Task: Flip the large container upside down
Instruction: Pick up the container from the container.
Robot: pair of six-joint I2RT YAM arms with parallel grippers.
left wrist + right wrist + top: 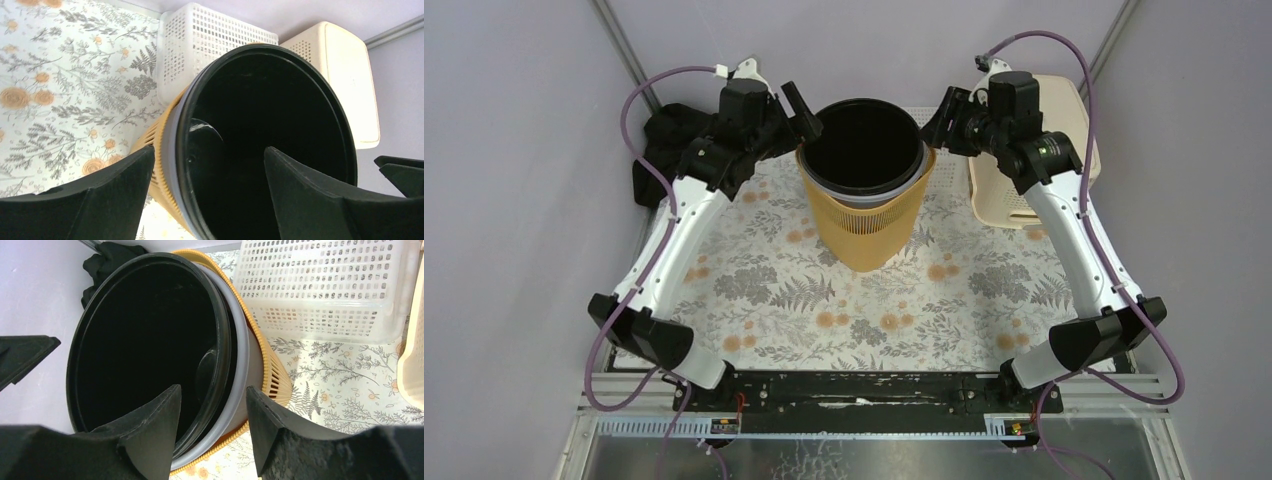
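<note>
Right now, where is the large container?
In the top view, the large container stands upright at the far middle, between the left gripper and right gripper.

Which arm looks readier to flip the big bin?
Right, narrowly. The right gripper straddles the bin rim with jaws close around it; the left gripper straddles it too, but wider.

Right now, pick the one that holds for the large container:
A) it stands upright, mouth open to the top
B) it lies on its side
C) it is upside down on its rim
A: the top view looks straight down into the dark open mouth of the large container, whose orange slatted wall tapers down to the table.
</note>
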